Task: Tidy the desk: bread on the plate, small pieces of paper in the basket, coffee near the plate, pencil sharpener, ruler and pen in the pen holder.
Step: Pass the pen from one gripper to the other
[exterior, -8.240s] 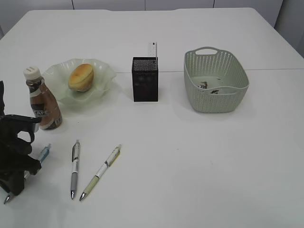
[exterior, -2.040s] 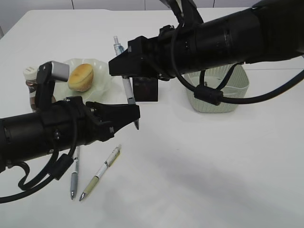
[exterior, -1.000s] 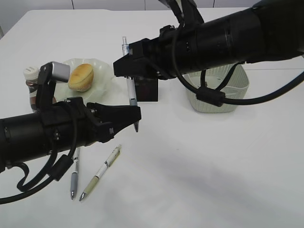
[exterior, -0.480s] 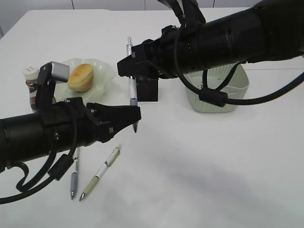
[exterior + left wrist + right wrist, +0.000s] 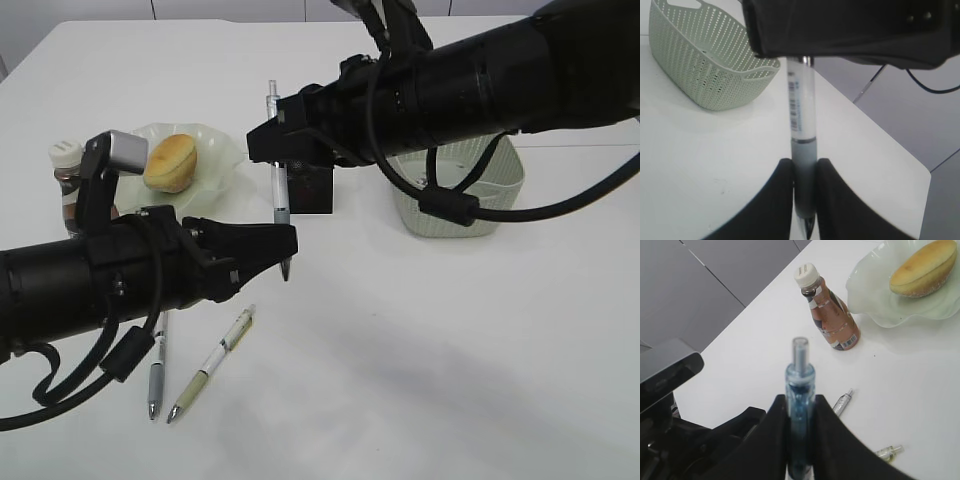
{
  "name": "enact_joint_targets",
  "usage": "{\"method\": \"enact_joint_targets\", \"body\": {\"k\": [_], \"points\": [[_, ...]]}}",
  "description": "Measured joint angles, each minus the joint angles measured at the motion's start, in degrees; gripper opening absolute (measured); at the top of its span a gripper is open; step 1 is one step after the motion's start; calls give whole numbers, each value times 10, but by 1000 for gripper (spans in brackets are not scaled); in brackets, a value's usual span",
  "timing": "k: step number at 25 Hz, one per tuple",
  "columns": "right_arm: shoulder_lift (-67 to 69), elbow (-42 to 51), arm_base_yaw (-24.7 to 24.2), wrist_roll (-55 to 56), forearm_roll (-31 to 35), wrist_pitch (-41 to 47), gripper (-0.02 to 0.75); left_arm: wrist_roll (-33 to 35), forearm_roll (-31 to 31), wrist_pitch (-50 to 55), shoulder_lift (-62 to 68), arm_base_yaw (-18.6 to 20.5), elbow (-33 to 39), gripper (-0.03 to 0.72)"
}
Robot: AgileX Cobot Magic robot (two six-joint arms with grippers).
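Note:
A pen (image 5: 277,190) with a blue-tinted top and a grey grip stands upright in the air over the desk (image 5: 420,340). My right gripper (image 5: 270,135) is shut on its upper barrel (image 5: 800,372), and my left gripper (image 5: 287,243) is shut on the grey grip (image 5: 804,167) near the tip. Two more pens (image 5: 158,370) (image 5: 212,365) lie on the desk in front of my left arm. The bread (image 5: 170,162) rests on the plate (image 5: 222,150), with the coffee (image 5: 68,195) beside it. The pen holder (image 5: 308,190) is partly hidden by my right arm. Ruler, pencil sharpener and paper pieces are hidden.
The basket (image 5: 490,190) stands right of the pen holder, mostly behind my right arm, and shows in the left wrist view as well (image 5: 705,65). My two arms cross the left and upper parts of the desk.
My right gripper has shifted slightly to the right with the pen's top, so the pen stands more upright. My left arm has risen from the desk.

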Motion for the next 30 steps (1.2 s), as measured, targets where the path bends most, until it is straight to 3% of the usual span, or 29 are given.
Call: {"method": "enact_joint_targets", "body": {"k": [11,20,30], "points": [[1,0,0,10,5,15,107,6,3,-1,0,0,0,199],[1,0,0,12,-2,22,106,-11,-33,9,0,0,0,474],[1,0,0,-24,-8,-47,106,-32,6,9,0,0,0,498]]}}
